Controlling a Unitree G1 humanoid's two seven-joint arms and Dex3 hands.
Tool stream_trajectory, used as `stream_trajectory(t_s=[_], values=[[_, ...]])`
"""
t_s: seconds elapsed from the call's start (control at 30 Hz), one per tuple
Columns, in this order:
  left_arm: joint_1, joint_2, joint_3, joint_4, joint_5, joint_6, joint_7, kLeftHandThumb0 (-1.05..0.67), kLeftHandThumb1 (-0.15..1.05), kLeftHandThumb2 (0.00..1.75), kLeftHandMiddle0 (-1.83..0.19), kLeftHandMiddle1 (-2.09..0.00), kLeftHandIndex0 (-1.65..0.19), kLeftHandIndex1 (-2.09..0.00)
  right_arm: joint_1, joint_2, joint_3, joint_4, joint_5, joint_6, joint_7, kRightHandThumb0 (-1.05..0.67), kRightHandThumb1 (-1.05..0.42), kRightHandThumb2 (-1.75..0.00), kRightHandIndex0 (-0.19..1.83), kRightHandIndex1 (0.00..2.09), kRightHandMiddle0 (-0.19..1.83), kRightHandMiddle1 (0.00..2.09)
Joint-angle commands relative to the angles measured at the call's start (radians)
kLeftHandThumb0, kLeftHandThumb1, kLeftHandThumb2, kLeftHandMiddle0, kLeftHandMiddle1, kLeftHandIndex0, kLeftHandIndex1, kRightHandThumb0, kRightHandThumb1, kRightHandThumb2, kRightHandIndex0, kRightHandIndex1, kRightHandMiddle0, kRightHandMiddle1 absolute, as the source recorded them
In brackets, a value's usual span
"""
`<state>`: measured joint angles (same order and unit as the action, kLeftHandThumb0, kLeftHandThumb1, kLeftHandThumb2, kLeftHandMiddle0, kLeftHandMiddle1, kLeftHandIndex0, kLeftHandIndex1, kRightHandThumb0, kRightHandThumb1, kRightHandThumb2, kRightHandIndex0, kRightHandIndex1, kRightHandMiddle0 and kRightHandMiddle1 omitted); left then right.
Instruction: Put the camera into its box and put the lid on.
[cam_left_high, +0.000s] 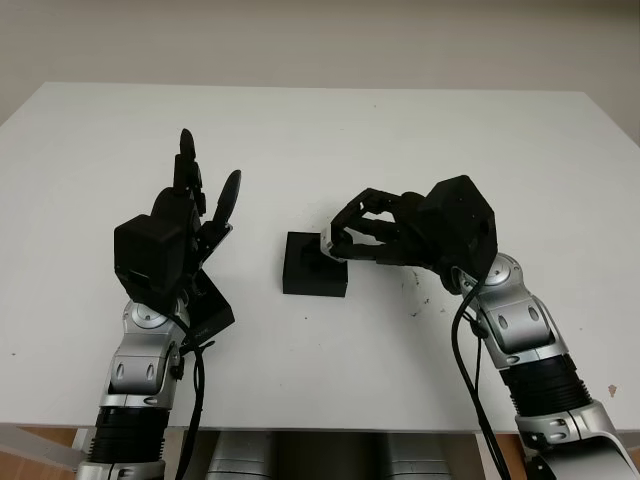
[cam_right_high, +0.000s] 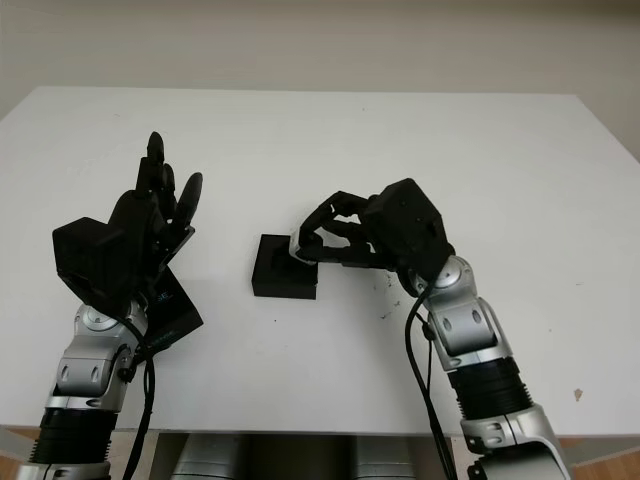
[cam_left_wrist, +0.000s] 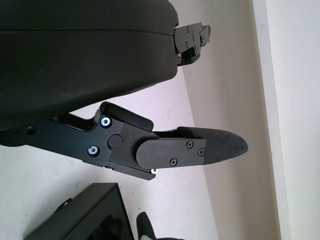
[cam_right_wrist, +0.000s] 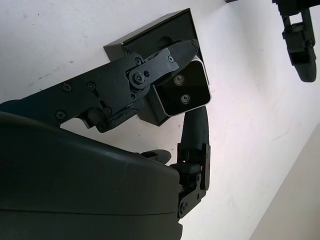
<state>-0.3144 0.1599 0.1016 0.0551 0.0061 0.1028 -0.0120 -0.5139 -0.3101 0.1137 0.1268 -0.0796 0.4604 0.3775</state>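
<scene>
Frame centre: the right hand (cam_left_high: 345, 238) pinches the small silver-edged black camera (cam_right_wrist: 182, 92) over the square black box (cam_left_high: 314, 266). A tilted camera could catch the rim. Left hand (cam_left_high: 190, 215), centre-left, open above the flat black lid (cam_left_high: 207, 310).

A white table (cam_left_high: 420, 140) with a matte top takes up most of the scene, its far edge running straight across the upper part of the head views and its near edge crossing low in them. A few small dark specks (cam_left_high: 412, 290) mark the surface right of centre, and one brownish spot (cam_right_high: 579, 395) sits near the front right corner. Behind the table rises a plain, pale beige wall (cam_left_high: 320, 40), bare and evenly lit. The light is soft and diffuse, leaving only faint shadows on the tabletop. Below the front edge, grey metal parts (cam_left_high: 240, 458) show, with a strip of wood-toned floor (cam_left_high: 40, 438) at the lower left corner.
</scene>
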Motion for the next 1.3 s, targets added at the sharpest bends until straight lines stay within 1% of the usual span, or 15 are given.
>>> stream_trajectory(t_s=[0.0, 0.2, 0.4, 0.67, 1.0, 1.27], values=[[-0.004, -0.007, -0.001, 0.001, -0.002, -0.007, 0.004, -0.76, 1.05, 0.44, 0.19, 0.00, 0.19, 0.00, -0.030, 0.008, 0.003, -0.017, 0.007, 0.017, 0.006, -0.45, -0.91, -0.05, 0.37, 0.05, 0.37, 1.57], [-0.002, -0.010, -0.006, -0.002, 0.013, -0.003, 0.015, -0.77, 1.05, 0.45, 0.19, 0.00, 0.19, 0.00, -0.052, 0.008, 0.012, -0.012, 0.012, 0.036, 0.024, -0.43, -0.92, -0.06, 0.34, 0.04, 0.34, 1.60], [0.000, -0.015, -0.008, -0.008, 0.013, 0.008, 0.026, -0.79, 1.05, 0.44, 0.19, 0.00, 0.19, 0.00, -0.069, 0.005, 0.032, 0.007, -0.008, 0.021, 0.025, -0.45, -0.93, -0.06, 0.35, 0.04, 0.33, 1.61], [0.007, -0.015, -0.009, -0.014, 0.016, 0.002, 0.031, -0.78, 1.05, 0.45, 0.19, 0.00, 0.19, 0.00, -0.063, 0.002, 0.058, 0.017, -0.041, 0.003, 0.021, -0.44, -0.92, -0.06, 0.36, 0.05, 0.31, 1.62], [0.010, -0.018, -0.013, -0.025, 0.020, 0.017, 0.037, -0.79, 1.05, 0.45, 0.19, 0.00, 0.19, 0.00, -0.053, -0.013, 0.094, 0.012, -0.103, -0.018, 0.023, -0.43, -0.93, -0.05, 0.36, 0.05, 0.32, 1.60], [0.012, -0.021, -0.017, -0.023, 0.025, 0.013, 0.043, -0.78, 1.05, 0.45, 0.19, -0.01, 0.19, 0.00, -0.039, -0.019, 0.110, 0.033, -0.145, -0.102, 0.006, -0.40, -0.91, -0.05, 0.39, 0.07, 0.34, 1.61]])
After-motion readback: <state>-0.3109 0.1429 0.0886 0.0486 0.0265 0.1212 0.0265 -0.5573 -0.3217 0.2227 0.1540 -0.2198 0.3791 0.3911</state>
